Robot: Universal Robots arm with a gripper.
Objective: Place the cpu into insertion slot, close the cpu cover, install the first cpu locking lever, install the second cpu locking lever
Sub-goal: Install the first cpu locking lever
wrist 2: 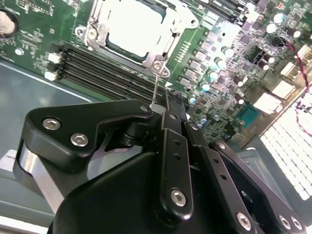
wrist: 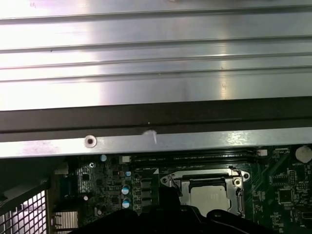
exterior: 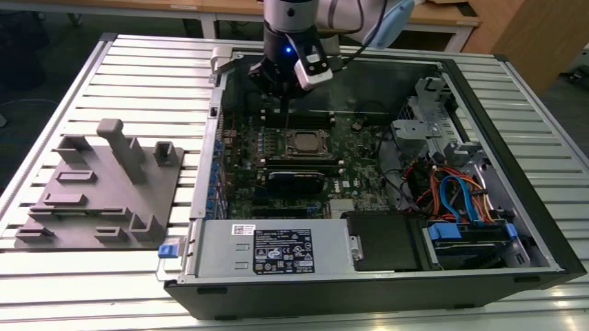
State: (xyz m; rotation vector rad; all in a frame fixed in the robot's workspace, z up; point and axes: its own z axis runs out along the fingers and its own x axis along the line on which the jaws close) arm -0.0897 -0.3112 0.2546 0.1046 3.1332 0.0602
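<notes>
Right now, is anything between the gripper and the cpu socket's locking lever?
Nothing visible does. In the second wrist view the thin locking lever runs from a corner of the insertion slot straight to the gripper, unobstructed.

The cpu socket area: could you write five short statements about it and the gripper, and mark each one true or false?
1. The cpu sits in the insertion slot. True.
2. The cpu cover stands upright, open. False: it lies flat, framing the cpu.
3. The gripper hovers over the grey fixture block. False: it is inside the computer case, over the motherboard beside the insertion slot; that block lies outside, at the exterior view's left.
4. In the second wrist view, a thin locking lever reaches from the slot's corner toward the gripper. True.
5. The computer case rests on a wooden floor. False: it rests on a slatted metal table.
</notes>
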